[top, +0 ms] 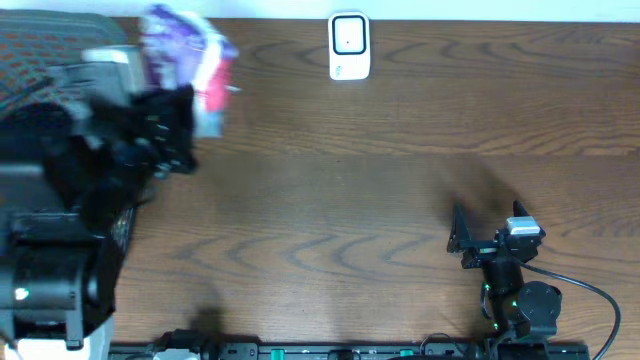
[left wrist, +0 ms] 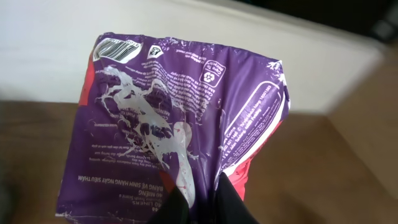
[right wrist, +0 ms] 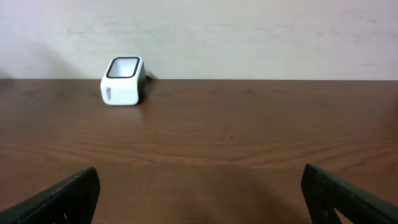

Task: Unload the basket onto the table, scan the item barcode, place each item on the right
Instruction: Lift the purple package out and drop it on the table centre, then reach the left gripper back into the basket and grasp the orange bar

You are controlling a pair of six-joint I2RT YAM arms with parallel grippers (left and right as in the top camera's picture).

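Nearest, the right claw (right wrist: 200, 177) stood wide open over the dark, wood-grained counter (right wrist: 261, 124). Farther off on the left, the left claw (left wrist: 202, 196) pinched a crinkled, glossy purple plastic packet (left wrist: 180, 112), held up. At the far edge sat a boxy white scanner (right wrist: 123, 81) with rounded corners

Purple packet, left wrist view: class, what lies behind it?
A pale wall and brown table show around the purple packet; whatever is directly behind it is covered.

purple packet (top: 185, 55) in left jaws; scanner (top: 349, 45) apart
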